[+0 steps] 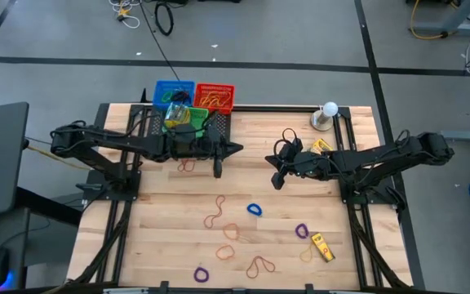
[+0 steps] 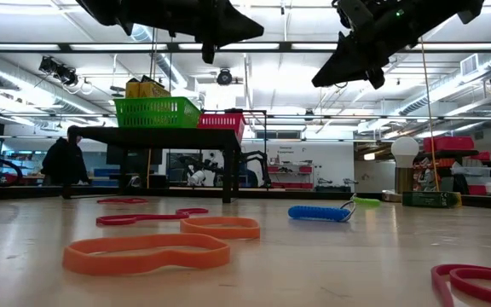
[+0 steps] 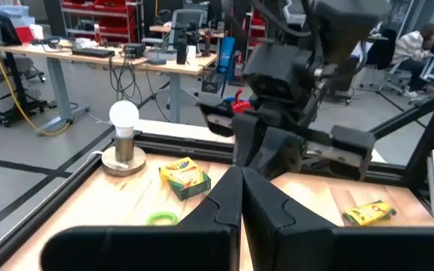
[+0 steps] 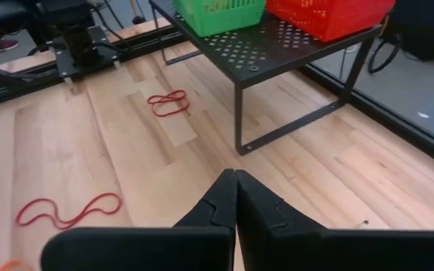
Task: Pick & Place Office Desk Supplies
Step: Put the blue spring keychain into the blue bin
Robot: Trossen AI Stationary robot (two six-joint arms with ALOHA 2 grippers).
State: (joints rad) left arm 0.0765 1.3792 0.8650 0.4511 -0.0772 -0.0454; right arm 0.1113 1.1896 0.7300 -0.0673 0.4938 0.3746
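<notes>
Baskets [image 1: 214, 95]: three. Crayon boxes [image 1: 322, 246]: two. Lamp [image 1: 328, 115]: one.

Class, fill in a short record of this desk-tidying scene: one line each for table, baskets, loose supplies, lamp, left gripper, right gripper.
table: wooden table
baskets: green basket, red basket, blue basket on a black stand
loose supplies: rubber bands, e.g. blue band; crayon box
lamp: white ball lamp at the far right corner
left gripper: shut, empty, above the table
right gripper: shut, empty, above the table

One camera looks straight down on the whole surface [image 1: 243, 196]. Another sits low, level across it. Wrist cameras face each other; both overhead and low views share the green basket [image 1: 188, 119].
</notes>
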